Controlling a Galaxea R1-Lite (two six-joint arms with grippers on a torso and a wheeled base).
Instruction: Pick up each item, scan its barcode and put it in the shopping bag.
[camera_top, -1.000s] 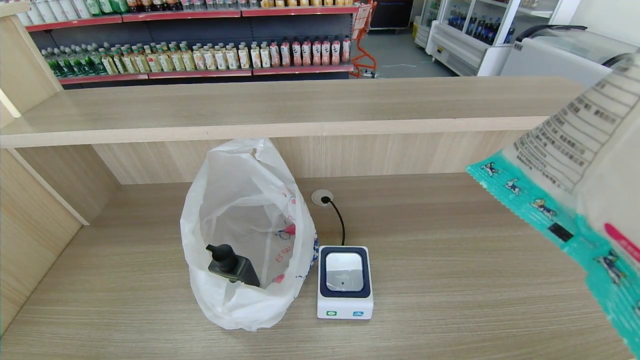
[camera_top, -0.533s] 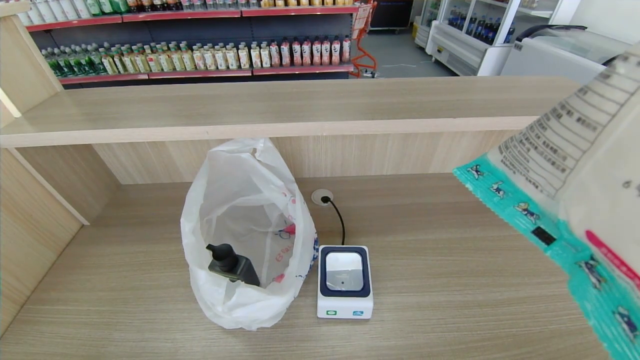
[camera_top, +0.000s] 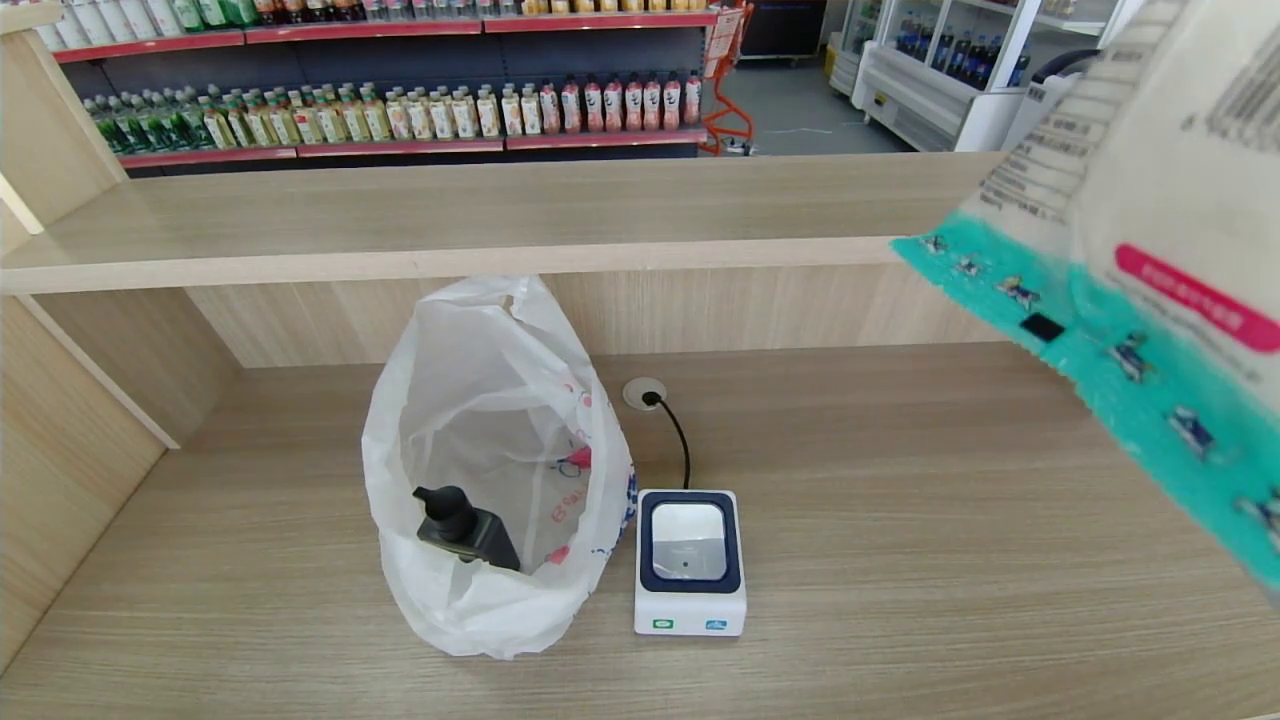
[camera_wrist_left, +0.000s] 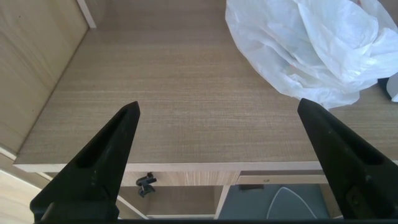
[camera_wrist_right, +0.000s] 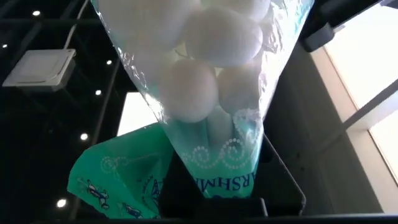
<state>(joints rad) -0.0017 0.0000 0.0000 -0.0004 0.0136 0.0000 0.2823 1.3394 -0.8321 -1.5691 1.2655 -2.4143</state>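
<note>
the left end effector (camera_wrist_left: 217, 107) hangs over the front left part of the wooden worktop (camera_top: 900, 520), near its front edge, with its two dark fingers (camera_wrist_left: 93, 171) spread wide and nothing between them. to its right the white plastic shopping bag (camera_top: 500, 450) stands on the worktop with its mouth open towards the robot; the left wrist view shows its crumpled side (camera_wrist_left: 311, 50) well apart from the spread fingers. inside the bag, low down, lies a black pump bottle (camera_top: 465, 530), tilted with its nozzle to the left. just beside the bag on its right sits the white barcode scanner (camera_top: 690, 560), its dark-framed window facing up, and a black cable (camera_top: 675, 430) runs from behind it to a round hole in the worktop.

at the far right a snack packet (camera_top: 1130, 250) is held high in the air, close to the head camera and well above the worktop, apart from the scanner. it is clear plastic with a teal printed band, and white round pieces show inside (camera_wrist_right: 211, 81). the right end effector (camera_wrist_right: 211, 186) is pinching the teal end of this packet between its dark fingers.
</note>
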